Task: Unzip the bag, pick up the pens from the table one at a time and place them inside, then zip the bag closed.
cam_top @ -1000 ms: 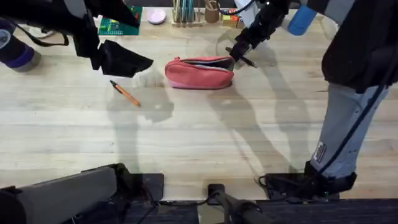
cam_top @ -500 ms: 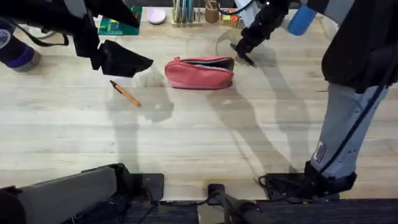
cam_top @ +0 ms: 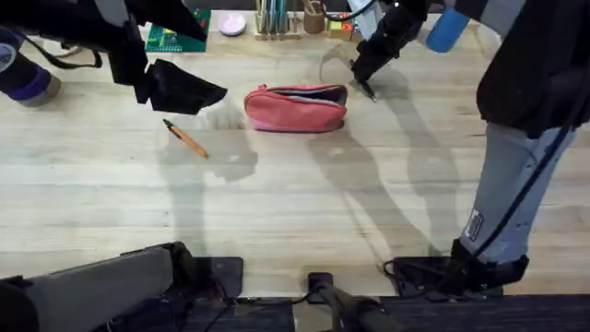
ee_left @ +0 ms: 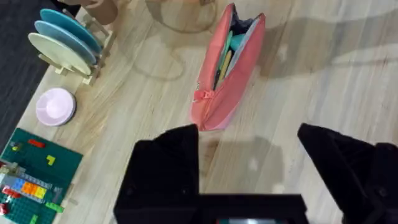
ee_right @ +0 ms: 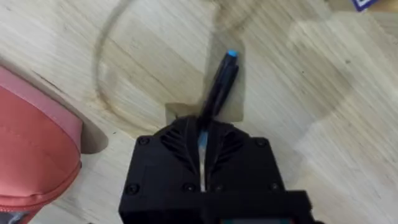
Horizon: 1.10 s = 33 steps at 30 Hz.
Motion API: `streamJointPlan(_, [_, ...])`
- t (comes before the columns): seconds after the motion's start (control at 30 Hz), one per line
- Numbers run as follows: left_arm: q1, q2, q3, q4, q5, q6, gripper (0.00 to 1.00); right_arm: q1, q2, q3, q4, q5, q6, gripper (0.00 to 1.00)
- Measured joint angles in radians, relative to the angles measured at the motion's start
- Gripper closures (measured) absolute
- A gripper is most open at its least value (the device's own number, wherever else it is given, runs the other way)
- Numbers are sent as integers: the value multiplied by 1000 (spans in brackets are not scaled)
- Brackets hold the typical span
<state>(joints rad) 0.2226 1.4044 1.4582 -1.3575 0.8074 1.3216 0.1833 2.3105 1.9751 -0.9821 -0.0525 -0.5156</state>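
We take the salmon-pink pouch (cam_top: 295, 108) as our landmark; it lies on the wooden table (cam_top: 304, 203) with its zipper open, coloured items visible inside from the left wrist view. Just beyond its right end, our right gripper (ee_right: 202, 134) has its fingers closed on the black pen (ee_right: 221, 84), whose blue-capped end sticks out past the fingertips. Left of the pouch, our left gripper (ee_left: 249, 158) hangs with fingers spread wide, holding nothing. The orange pen (cam_top: 185, 137) lies on the table near the pouch's left end.

Unzipped pink bag (cam_top: 295, 108) lies on table (cam_top: 295, 203); orange pen (cam_top: 185, 138) left, black pen (ee_right: 219, 87) right.
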Motion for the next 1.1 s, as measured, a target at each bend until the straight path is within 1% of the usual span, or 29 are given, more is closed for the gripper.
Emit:
streamJointPlan(0.6, [0, 0, 0, 0, 0, 0, 7, 4, -14, 0, -8, -4, 0, 971])
streamJointPlan(0.73, [0, 0, 0, 0, 0, 0, 7, 7, -58, 0, -10, -5, 0, 970])
streamJointPlan(1.1, [0, 0, 0, 0, 0, 0, 7, 8, -242, 0, -30, -8, 0, 970])
